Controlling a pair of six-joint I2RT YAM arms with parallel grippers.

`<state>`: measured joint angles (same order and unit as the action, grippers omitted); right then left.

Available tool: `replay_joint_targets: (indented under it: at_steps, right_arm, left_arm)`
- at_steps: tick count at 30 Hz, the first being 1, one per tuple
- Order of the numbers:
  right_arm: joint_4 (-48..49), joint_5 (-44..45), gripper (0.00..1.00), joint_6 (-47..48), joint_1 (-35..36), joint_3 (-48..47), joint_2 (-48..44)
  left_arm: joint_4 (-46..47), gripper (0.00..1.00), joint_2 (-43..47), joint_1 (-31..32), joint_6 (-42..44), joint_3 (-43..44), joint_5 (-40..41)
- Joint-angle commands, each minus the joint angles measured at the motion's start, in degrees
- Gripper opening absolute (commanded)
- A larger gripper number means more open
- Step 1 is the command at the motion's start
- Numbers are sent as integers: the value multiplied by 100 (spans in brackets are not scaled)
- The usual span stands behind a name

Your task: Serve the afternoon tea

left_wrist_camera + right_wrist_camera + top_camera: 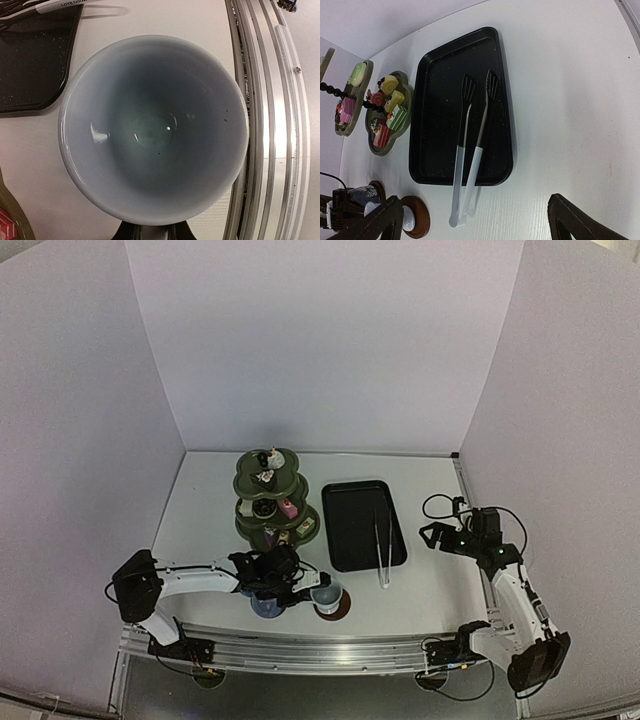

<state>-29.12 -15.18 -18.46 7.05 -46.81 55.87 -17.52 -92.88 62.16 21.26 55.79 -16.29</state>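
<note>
1. My left gripper was clamped shut at the 6 o'clock edge of the pale round ceramic cup, seemingly on its handle.
2. The cup hung over the brown round saucer, at 5 o'clock from the olive-green three-tier scalloped stand.
3. To my mind it needed centring, a level descent and a slow release.
4. My right gripper gaped wide, empty.

One olive-green stand showing, three tiers stacking on it. Small cakes showing: about six on one tier, about three on another, rest too small for counting. Two cups showing: one dark-blue cup, one pale cup. Two brown saucers showing. One black tray, one pair of white tongs, two arms showing.
</note>
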Motion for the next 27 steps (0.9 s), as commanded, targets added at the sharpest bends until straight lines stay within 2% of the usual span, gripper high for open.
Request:
replay_joint_targets:
  at_steps: [1,24,25,26,27]
  right_arm:
    - [135,19,98,70,-12,14,-122]
    - [135,49,98,50,-13,40,-196]
    - [135,48,98,48,-12,37,-191]
    - [135,41,98,45,-11,33,-185]
    - [135,39,98,46,-13,31,-178]
  left_arm:
    - [288,0,1,103,89,277,-102]
    - [-125,0,-278,112,472,561,183]
    - [-138,5,-260,109,477,546,184]
    - [-142,15,-242,110,475,543,194]
    - [-148,30,-224,111,477,544,210]
